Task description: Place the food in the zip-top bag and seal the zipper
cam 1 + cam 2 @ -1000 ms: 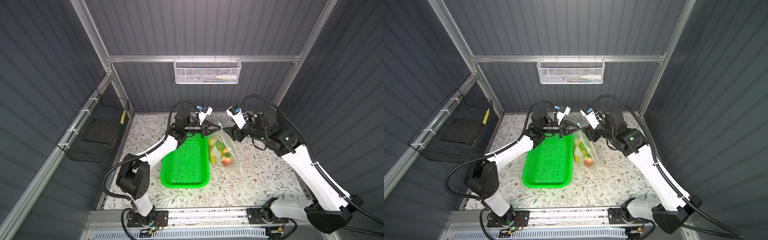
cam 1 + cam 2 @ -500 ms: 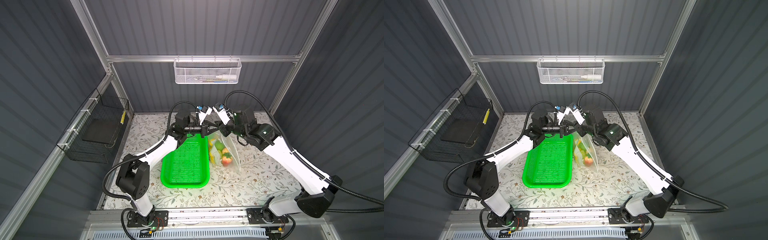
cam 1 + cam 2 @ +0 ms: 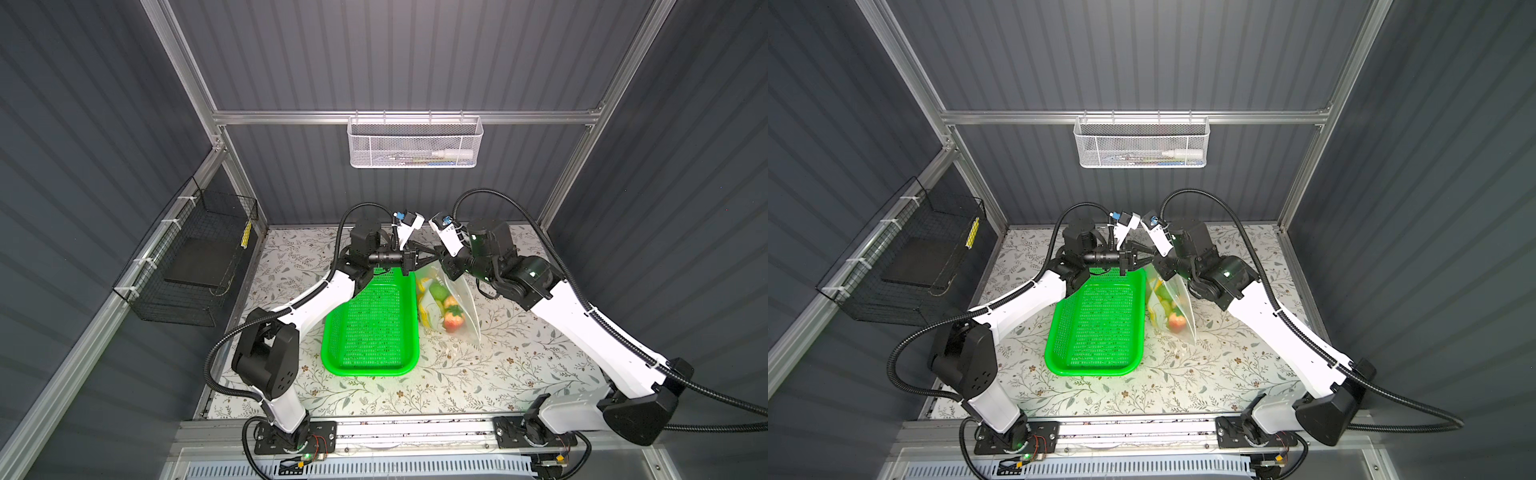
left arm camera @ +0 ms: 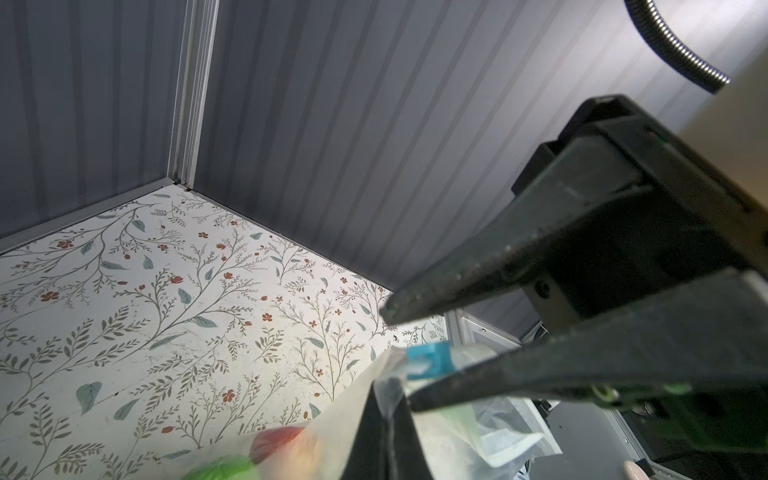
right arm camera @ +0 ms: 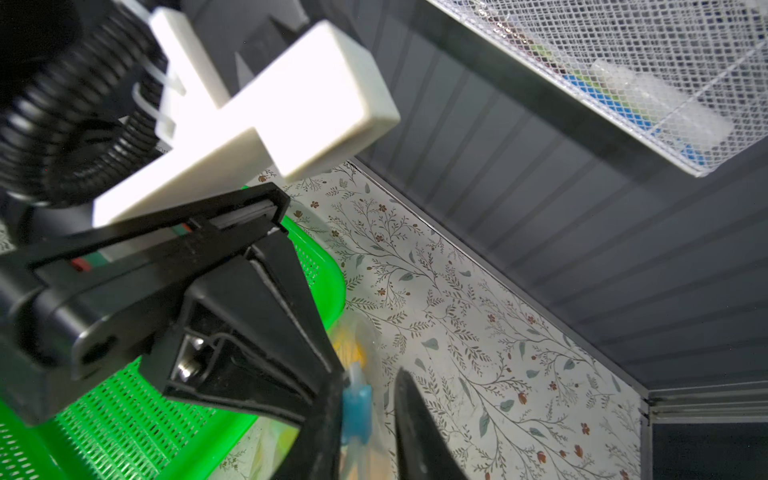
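Observation:
The clear zip-top bag (image 3: 462, 300) (image 3: 1180, 300) hangs beside the basket with the food inside: a red strawberry (image 3: 454, 319) (image 3: 1177, 322), a green ball (image 3: 438, 289) and yellow pieces. My left gripper (image 3: 434, 255) (image 3: 1151, 258) (image 4: 388, 419) is shut on the bag's top corner. Beside that grip sits the zipper's light-blue slider (image 4: 428, 359) (image 5: 356, 411). My right gripper (image 3: 443, 261) (image 3: 1158, 262) (image 5: 368, 384) straddles the slider. One finger touches it, and a gap shows on the other side.
A green perforated basket (image 3: 370, 357) (image 3: 1096, 365) lies on the flowered table just left of the bag, under my left arm. A white mesh basket (image 3: 413, 143) hangs on the back wall. A black wire basket (image 3: 195, 257) is on the left wall.
My right arm has swung left, up to the bag's top beside the left gripper, and its jaws have narrowed round the blue slider. The left gripper and the bag have stayed put.

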You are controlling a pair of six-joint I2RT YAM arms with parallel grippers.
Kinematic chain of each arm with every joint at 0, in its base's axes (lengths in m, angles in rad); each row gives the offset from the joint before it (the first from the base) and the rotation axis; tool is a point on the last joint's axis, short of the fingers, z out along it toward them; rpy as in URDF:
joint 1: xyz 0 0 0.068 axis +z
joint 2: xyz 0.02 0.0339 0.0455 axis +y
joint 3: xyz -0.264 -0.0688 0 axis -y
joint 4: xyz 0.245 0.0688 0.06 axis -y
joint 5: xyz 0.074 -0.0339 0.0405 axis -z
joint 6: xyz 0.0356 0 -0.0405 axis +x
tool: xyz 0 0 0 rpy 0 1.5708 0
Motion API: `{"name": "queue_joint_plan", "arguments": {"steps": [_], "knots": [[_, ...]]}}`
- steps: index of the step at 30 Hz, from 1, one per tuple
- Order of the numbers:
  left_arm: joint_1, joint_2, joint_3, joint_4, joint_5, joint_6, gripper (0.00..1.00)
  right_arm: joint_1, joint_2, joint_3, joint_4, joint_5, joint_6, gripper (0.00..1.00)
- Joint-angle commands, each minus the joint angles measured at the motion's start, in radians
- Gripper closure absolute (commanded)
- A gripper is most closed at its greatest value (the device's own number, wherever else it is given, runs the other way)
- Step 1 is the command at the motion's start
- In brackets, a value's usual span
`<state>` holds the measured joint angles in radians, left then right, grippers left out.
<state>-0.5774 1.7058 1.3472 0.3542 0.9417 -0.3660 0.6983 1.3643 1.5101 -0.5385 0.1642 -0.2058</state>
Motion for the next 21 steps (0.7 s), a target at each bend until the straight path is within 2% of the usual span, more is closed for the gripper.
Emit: {"name": "queue_joint_plan", "arguments": {"steps": [1,2,6,21], "knots": [[-0.002,-0.034,0.01,0.012,0.002,-0.004,1.0,-0.013,-0.013,-0.014,0.011,-0.036,0.02,0.9],[-0.002,-0.035,0.01,0.012,0.001,-0.004,1.0,-0.016,-0.014,-0.016,0.011,-0.041,0.022,0.94],[-0.002,-0.035,0.009,0.012,-0.002,-0.004,1.0,-0.027,-0.02,-0.024,0.016,-0.072,0.034,0.98],[-0.002,-0.038,0.011,0.001,-0.013,-0.004,1.0,-0.081,-0.113,-0.128,0.032,-0.188,0.085,0.98]]}}
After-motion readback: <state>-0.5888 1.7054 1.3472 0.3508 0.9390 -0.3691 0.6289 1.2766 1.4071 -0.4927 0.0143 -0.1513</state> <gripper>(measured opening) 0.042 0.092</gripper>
